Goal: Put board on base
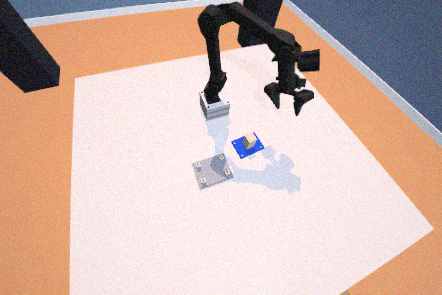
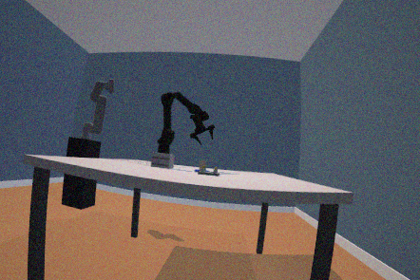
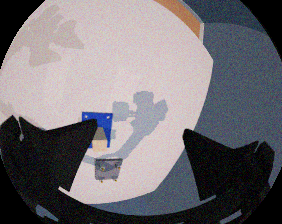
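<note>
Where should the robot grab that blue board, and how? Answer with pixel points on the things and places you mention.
By the handle (image 1: 249,141) (image 3: 99,145), probably from straight above, one finger on each side. The handle is a squared block standing up from the board (image 1: 240,151) (image 3: 98,117), which lies flat on the table (image 1: 150,233) (image 2: 190,177) (image 3: 142,65), so its thin edges look harder to pinch.

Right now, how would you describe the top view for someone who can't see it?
A black robot arm holds its open gripper above a white table, where a blue board with a tan handle lies beside a grey base.

A lab-like room: robot arm (image 1: 213,53) (image 2: 167,114) on a white table (image 1: 150,233) (image 2: 190,180), another on a pedestal (image 2: 81,174).
</note>
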Available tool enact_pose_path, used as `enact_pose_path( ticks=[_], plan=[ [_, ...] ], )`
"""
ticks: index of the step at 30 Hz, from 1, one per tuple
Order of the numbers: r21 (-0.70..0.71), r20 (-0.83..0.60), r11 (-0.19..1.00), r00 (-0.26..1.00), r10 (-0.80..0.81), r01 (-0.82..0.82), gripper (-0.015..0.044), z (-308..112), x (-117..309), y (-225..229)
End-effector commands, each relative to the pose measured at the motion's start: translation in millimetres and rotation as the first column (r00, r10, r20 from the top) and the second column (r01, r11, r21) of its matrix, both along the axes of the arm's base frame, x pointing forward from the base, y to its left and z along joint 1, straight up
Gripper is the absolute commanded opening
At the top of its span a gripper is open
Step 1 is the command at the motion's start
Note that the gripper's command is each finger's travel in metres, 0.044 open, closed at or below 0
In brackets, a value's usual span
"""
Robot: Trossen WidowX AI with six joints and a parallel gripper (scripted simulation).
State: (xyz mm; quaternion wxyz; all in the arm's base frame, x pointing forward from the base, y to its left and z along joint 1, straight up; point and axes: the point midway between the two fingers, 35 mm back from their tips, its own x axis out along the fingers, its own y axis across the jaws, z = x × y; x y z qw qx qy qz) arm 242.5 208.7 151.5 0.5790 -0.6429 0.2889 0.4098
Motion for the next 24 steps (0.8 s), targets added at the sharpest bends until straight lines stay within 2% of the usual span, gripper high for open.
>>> enact_pose_path(
  ticks=[1, 6, 10, 12, 24],
  plan=[
    [0.088, -0.296, 0.75, 0.736, -0.609, 0.655, 0.044, -37.2, 12.4, -61.7],
    [0.026, -0.444, 0.336, 0.312, -0.84, 0.941, 0.044, -53.6, 11.7, -99.2],
    [-0.073, -0.504, -0.049, -0.079, -0.86, 0.996, 0.044, -63.5, 7.0, -125.4],
    [-0.084, -0.507, -0.09, -0.12, -0.854, 0.992, 0.044, -64.3, 8.1, -126.4],
    [-0.084, -0.507, -0.09, -0.12, -0.854, 0.992, 0.044, -64.2, 9.3, -125.3]
  ],
)
